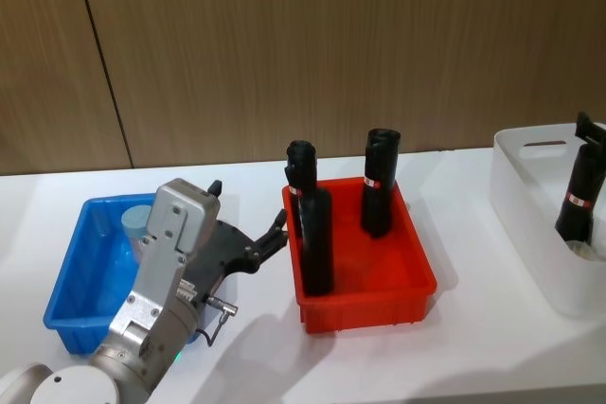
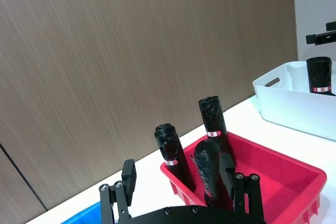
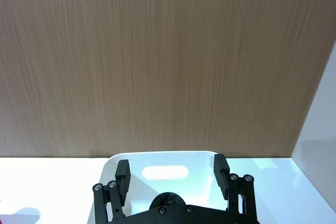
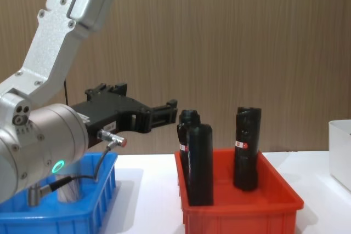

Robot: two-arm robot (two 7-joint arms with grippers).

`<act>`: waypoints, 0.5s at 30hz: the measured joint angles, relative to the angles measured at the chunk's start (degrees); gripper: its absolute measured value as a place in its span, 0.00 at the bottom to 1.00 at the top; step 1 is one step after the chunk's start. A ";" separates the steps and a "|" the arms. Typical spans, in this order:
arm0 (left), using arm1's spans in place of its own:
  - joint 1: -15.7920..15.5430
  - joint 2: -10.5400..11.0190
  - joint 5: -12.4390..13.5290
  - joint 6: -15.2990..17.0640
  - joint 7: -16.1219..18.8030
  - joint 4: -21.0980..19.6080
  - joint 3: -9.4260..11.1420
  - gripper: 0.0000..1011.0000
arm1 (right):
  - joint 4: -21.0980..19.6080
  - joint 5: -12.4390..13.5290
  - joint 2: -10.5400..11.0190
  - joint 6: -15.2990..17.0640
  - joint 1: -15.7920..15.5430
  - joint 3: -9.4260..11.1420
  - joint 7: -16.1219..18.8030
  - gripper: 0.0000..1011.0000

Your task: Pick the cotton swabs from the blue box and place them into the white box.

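Two pincers are on my screens. The left pincer (image 1: 248, 234) hangs above the counter (image 1: 473, 347), over the near right corner of the blue box (image 1: 68, 281), its fingers (image 2: 128, 178) spread wide with nothing between them. One of the cotton swabs (image 1: 137, 221) stands in that box behind the left pincer, its pale lid up; my chest camera shows the same clear cylinder (image 4: 68, 189) low in the box under the arm. Just ahead of the left fingertips sits a red bin (image 1: 365, 305) holding three black rolls (image 1: 382, 182) upright. The right pincer (image 3: 173, 174) hovers wide open directly above the white box (image 3: 157, 169), well apart from the left pincer, and a black roll (image 1: 579, 198) stands inside that box.
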 joint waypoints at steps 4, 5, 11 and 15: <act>0.00 0.00 0.00 0.00 0.00 0.00 0.00 0.99 | 0.19 0.05 0.02 -0.11 0.01 0.05 0.15 0.99; 0.00 0.00 0.00 0.00 0.00 0.00 0.00 0.99 | 0.25 0.08 0.03 -0.15 0.00 0.07 0.17 0.99; 0.00 0.00 0.00 0.00 0.00 0.00 0.00 0.99 | 0.43 0.18 0.06 -0.25 0.01 0.11 0.25 0.99; 0.00 0.00 0.00 0.00 0.00 0.00 0.00 0.99 | 0.51 0.22 0.07 -0.29 0.01 0.14 0.29 0.99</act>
